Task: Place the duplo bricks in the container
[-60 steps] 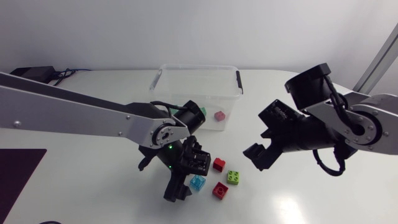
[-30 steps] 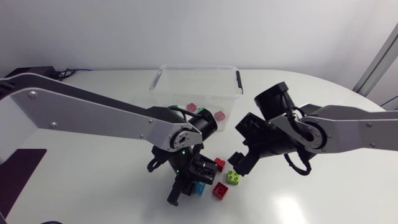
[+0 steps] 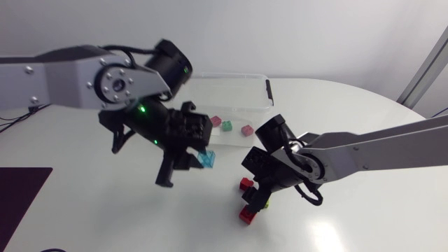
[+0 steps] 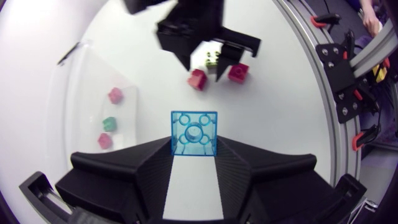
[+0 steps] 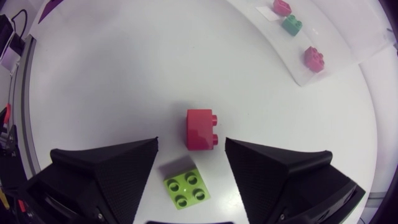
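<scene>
- The table (image 3: 364, 210) carries everything, and the container sits toward its far side.
- The left arm (image 3: 63, 66) stands high beside the container's left end.
- The right arm (image 3: 378, 143) reaches low across the table, in front of the container's right half.
- The container (image 3: 238, 75) is a clear, lidless tub. It already holds two pink bricks (image 3: 215, 121) and a small green brick (image 3: 227, 126).
- The left gripper (image 4: 194, 155) pinches the blue brick (image 4: 194, 132) between its fingertips. It is lifted near the container's front wall, and I judge it is not yet over the opening.
- The right gripper (image 5: 191, 146) is spread wide and low in front of the container.
- A red brick (image 5: 201, 129) lies just ahead between the right gripper's fingers, and the lime brick (image 5: 185, 188) lies under it, close in front of the red one.
- A second red brick (image 3: 247, 214) lies farthest from the container, beside the right gripper.
- Risk, blue brick: only the very tips hold it, so a jolt could twist it free. Letting go before it clears the front wall would drop it outside.
- Risk, right gripper: the red and lime bricks sit so close together that closing could catch both, or nudge one away.
- Risk, arms: both work in front of the same wall. If the right one lifts toward the container while the left is there, they could knock together.
</scene>
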